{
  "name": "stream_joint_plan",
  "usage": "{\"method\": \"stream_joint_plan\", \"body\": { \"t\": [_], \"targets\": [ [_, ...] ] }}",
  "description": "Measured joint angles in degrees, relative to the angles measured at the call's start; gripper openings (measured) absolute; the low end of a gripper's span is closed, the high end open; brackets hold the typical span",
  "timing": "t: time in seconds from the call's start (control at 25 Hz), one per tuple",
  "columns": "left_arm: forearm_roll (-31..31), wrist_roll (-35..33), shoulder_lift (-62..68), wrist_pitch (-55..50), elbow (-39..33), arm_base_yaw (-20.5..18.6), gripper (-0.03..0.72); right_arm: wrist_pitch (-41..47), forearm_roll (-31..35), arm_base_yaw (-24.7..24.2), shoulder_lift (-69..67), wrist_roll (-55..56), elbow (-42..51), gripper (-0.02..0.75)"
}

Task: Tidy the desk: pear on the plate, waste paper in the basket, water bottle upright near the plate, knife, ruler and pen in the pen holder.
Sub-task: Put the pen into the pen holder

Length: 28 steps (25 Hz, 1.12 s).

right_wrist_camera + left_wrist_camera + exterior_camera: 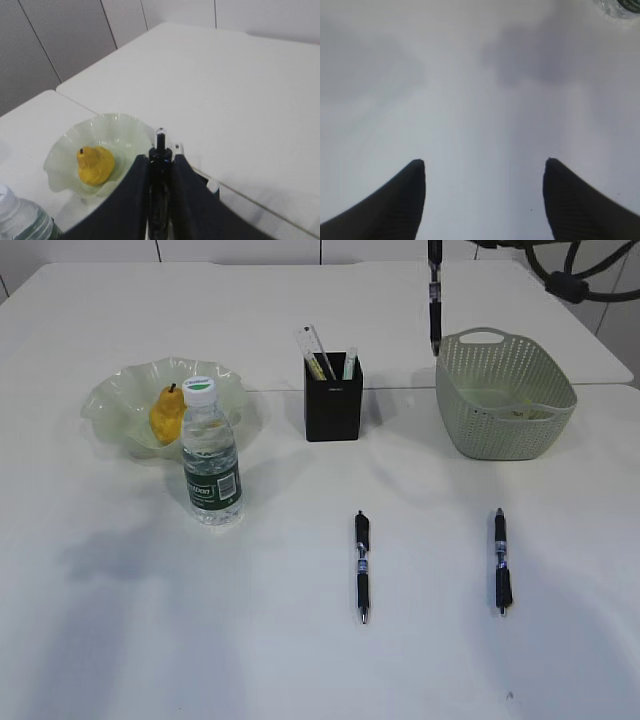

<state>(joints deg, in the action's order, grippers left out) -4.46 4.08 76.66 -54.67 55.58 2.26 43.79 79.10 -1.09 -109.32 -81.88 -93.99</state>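
Observation:
My right gripper (160, 159) is shut on a black pen (160, 145), which hangs upright in the air left of the basket (505, 405) as the held pen (435, 300). Two more pens (362, 565) (500, 560) lie on the table in front. The black pen holder (333, 410) holds the clear ruler (313, 348) and a pale stick. The pear (166, 418) sits on the plate (110, 400), with the water bottle (211, 465) upright in front of it. Pale scraps (520, 412) lie in the basket. My left gripper (484, 162) is open over bare table.
Dark cables (560, 270) hang at the top right. A seam between two white tabletops runs behind the holder and basket. The bottle's edge (620, 7) shows at the top right of the left wrist view.

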Motion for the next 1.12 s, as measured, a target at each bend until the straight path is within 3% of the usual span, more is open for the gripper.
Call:
{"method": "stream_joint_plan", "body": {
  "t": [0.2, 0.4, 0.72, 1.12],
  "targets": [
    [0.0, 0.0, 0.0, 0.03, 0.0, 0.0, 0.521, -0.36, 12.76, 0.0, -0.78, -8.79, 0.0, 0.089],
    [0.0, 0.0, 0.0, 0.03, 0.0, 0.0, 0.521, -1.59, 19.41, 0.57, -3.16, -15.59, 0.0, 0.089],
    [0.0, 0.0, 0.0, 0.12, 0.0, 0.0, 0.52, -2.77, 20.92, 4.26, -9.01, -20.26, -4.35, 0.09],
    [0.1, 0.0, 0.0, 0.34, 0.0, 0.0, 0.521, -5.12, 20.95, 7.57, -20.28, -20.48, -16.66, 0.09]
  ]
}}
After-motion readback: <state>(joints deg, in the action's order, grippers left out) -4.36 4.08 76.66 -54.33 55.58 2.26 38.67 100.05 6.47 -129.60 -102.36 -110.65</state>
